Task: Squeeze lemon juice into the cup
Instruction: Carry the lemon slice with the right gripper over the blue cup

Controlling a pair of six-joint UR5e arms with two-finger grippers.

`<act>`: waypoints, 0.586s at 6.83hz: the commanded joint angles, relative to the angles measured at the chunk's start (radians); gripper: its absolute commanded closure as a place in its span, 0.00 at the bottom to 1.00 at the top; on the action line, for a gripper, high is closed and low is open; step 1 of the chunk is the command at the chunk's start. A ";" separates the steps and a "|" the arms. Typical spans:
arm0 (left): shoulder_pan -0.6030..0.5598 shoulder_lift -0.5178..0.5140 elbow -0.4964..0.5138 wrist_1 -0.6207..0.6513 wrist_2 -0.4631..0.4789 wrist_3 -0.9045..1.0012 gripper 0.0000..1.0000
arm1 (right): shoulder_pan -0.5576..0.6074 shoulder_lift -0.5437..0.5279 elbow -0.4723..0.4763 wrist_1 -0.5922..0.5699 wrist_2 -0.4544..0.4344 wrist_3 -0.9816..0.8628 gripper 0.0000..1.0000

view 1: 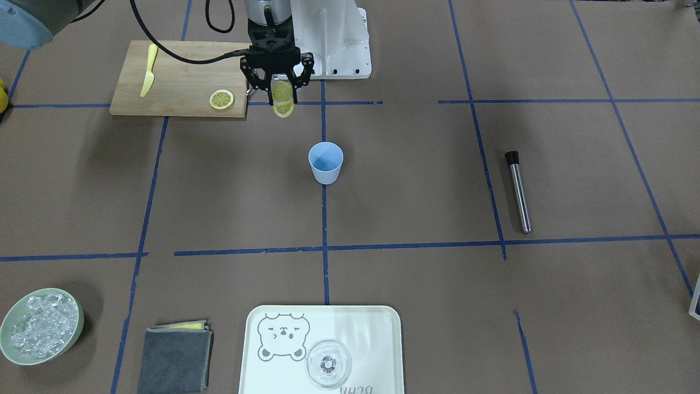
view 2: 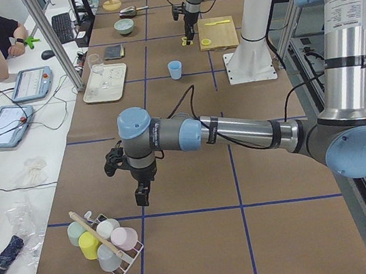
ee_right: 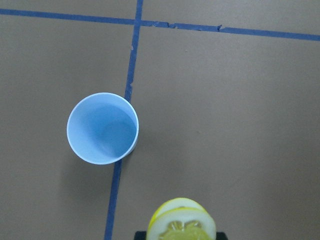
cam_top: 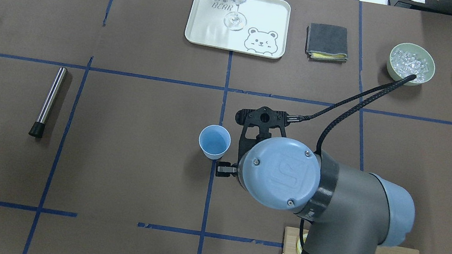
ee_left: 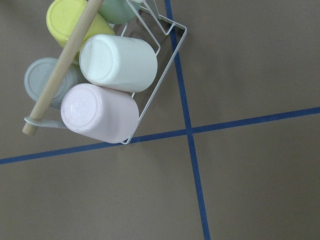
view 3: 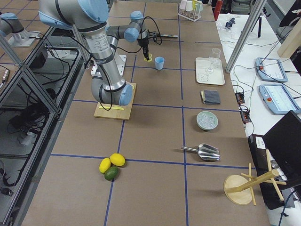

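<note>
The right tool (view 1: 283,99) hangs above the table (view 1: 415,208), its 2 fingers clamped on two lemon slices (view 1: 284,109), which stand on edge and poke out below the fingertips. The slices are in the air, not over the blue cup (view 1: 325,162). That cup stands upright on the table, near the tool but apart from it. Just beside the tool lies a wooden board (view 1: 180,76) carrying a spare slice (view 1: 221,99) and a yellow knife (view 1: 148,70). The left tool (view 2: 142,197) hovers well apart, by a rack of cups (view 2: 105,241). I cannot tell whether its fingers are apart or together.

Even overhead light, soft shadows, sharp focus, mild tray (view 1: 383,323) glare
</note>
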 commanded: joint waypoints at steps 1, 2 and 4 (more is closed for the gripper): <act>0.000 0.000 0.000 0.000 0.000 0.000 0.00 | 0.048 0.130 -0.150 0.005 0.027 -0.005 0.49; 0.000 0.000 -0.001 0.000 0.000 0.000 0.00 | 0.065 0.189 -0.226 0.010 0.038 -0.007 0.49; 0.000 0.000 -0.001 0.000 0.000 0.000 0.00 | 0.077 0.253 -0.333 0.028 0.041 -0.006 0.49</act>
